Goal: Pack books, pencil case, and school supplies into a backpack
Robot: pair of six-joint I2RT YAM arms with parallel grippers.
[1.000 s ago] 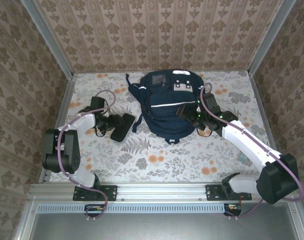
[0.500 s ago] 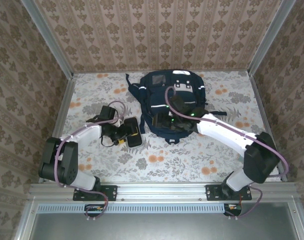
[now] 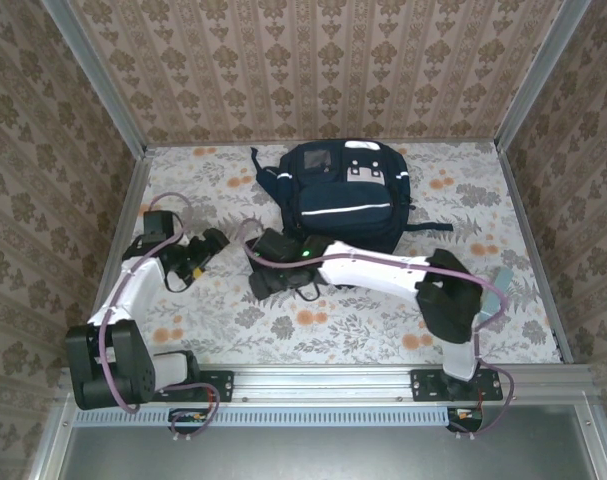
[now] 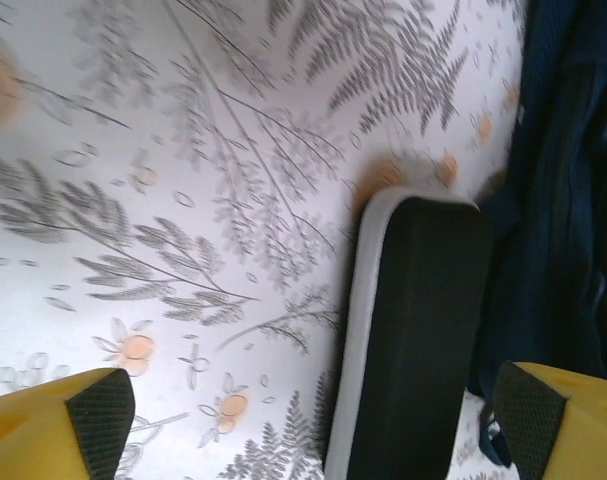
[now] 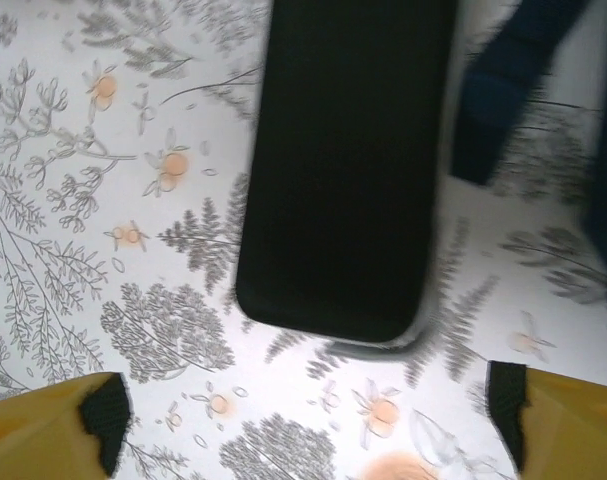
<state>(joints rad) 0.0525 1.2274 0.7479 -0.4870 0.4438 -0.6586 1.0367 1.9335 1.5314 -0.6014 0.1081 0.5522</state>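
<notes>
**Overhead and wrist views of the packing table.** The table is covered by a smooth, pale tablecloth (image 3: 383, 320) printed with grey ferns and small orange flowers.

The backpack (image 3: 343, 195) is soft navy fabric with thin white stripes and pale grey patches near its top. It lies flat at the far middle of the table, and what it holds cannot be made out.

The pencil case (image 5: 343, 170) is a flat black oblong with rounded corners, a matt top and a pale grey edge. It lies on the cloth outside the backpack, just off its near left side.

The right gripper (image 3: 263, 282) hangs over the case, its white arm reaching across from the right. In the right wrist view its yellow fingers (image 5: 33, 440), tipped with black pads, stand wide apart. The case's rounded end lies beyond them, not gripped, and a navy strap (image 5: 503, 90) lies beside the case.

The left gripper (image 3: 208, 245) sits further left, apart from the case. In the left wrist view its jaws are equally wide and grip nothing. There the case (image 4: 418, 330) lies ahead, close against the backpack's dark fabric (image 4: 573, 200); whether they touch cannot be told.
</notes>
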